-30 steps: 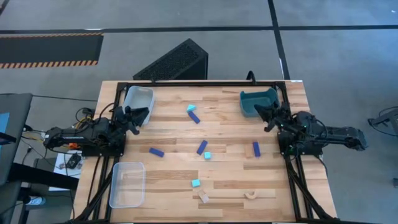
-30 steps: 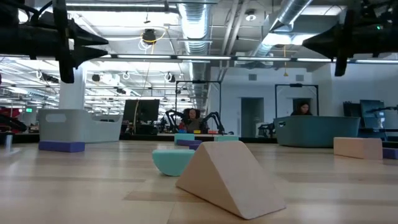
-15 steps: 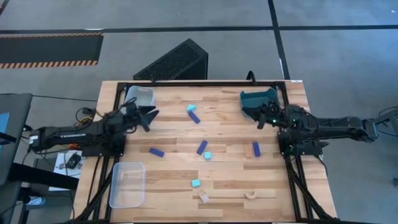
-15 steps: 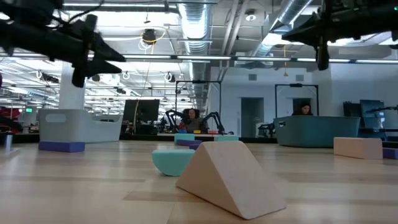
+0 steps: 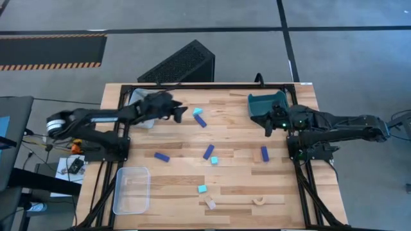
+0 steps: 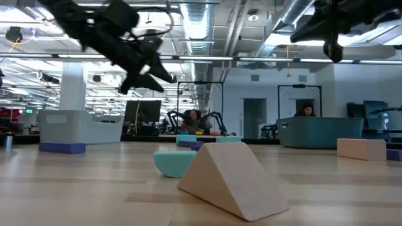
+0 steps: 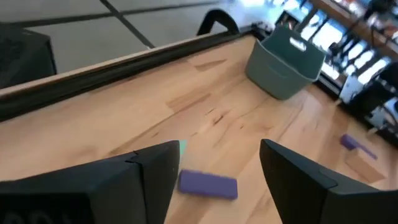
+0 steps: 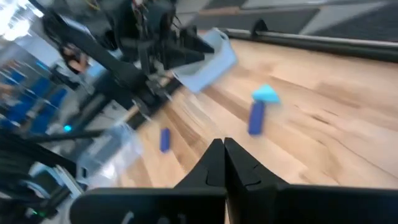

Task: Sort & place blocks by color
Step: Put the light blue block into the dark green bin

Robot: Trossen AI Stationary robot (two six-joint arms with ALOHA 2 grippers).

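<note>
Wooden table (image 5: 237, 186) with blocks (image 5: 209, 152), bins (image 5: 131, 189)

- We see the left gripper (image 5: 182, 113) moved from beside the grey bin (image 5: 139, 97) out over the table, now just short of the cyan triangle (image 5: 198, 111) and dark blue bar (image 5: 201, 120); jaws spread wider than before.
- Right gripper (image 5: 268, 126) shifted off the teal bin's (image 5: 259, 102) near side toward the table middle, arm stretched out; fingers went fully together.
- Blocks and bins didn't move.
</note>
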